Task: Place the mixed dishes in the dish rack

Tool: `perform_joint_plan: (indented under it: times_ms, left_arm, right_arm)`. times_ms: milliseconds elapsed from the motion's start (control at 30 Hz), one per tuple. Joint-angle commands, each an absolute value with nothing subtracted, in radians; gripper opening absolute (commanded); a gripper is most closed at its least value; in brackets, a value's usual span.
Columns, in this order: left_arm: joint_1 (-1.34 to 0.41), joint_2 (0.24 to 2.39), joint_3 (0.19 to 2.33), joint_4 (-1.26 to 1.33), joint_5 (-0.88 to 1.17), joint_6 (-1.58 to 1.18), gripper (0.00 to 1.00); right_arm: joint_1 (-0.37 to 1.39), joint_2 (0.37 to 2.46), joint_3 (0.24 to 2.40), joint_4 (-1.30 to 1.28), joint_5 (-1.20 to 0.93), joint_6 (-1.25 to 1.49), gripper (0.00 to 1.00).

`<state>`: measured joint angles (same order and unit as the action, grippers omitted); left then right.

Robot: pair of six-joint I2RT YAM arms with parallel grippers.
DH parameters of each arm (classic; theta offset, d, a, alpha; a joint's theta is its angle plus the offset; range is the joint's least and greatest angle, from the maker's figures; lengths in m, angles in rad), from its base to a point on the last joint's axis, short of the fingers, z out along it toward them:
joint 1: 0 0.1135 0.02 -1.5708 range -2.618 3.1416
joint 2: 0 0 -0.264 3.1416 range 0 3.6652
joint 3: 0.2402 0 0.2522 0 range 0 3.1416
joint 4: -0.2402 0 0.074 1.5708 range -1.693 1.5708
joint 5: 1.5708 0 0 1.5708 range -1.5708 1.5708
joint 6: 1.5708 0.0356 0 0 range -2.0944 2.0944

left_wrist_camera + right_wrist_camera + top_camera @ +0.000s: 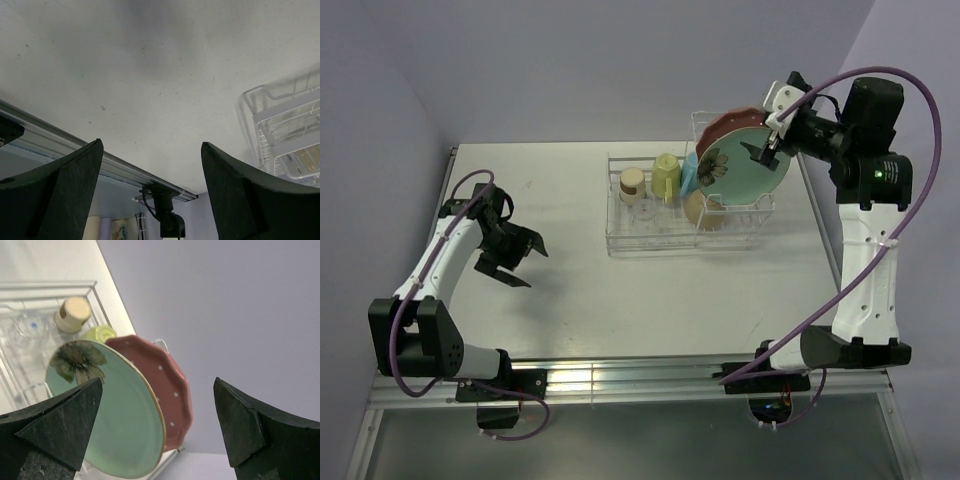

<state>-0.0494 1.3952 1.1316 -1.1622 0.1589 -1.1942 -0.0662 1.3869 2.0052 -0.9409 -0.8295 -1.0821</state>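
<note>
Over on the left, the left gripper hangs above the bare white table, its claw spread wide with nothing in it, well apart from the dish rack.

The white wire rack looks fully loaded. In its low basket, from the left, sit the small tan cup, the clear glass, the yellow-green mug, a sliver of the light-blue mug and the cream bowl. In the taller slotted section the mint-green plate, with its flower print, leans on edge, and the pink dotted plate stands just behind it.

The right gripper hovers at the mint plate's upper rim, fingers apart and clamped on nothing. The wrist view shows the two plates below the gap.

By my reckoning the job is all but done, and the danger is in the retreat. If that arm swings sideways instead of lifting clear, a finger could catch the rim and lever the mint plate out of its slot, or knock it against the pink one. The plates lean, so a small nudge might be enough.
</note>
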Motion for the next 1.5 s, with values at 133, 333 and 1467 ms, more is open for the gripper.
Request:
perform_joint_plan:
  times_ms: [133,333,1467]
  left_arm:
    - [-0.067,1.319,1.097,-1.114,0.216,-1.232,0.85]
    - [-0.074,1.275,1.071,-1.069,0.259,-1.253,0.86]
    - [-0.209,1.065,0.919,-0.875,0.518,-1.328,0.86]
  right_arm:
    - [-0.066,1.233,1.813,-0.496,-0.919,-0.626,1.00]
    - [-0.042,1.097,1.577,-0.130,-0.705,-0.137,1.00]
    - [0.472,0.629,0.847,-0.772,0.061,0.857,1.00]
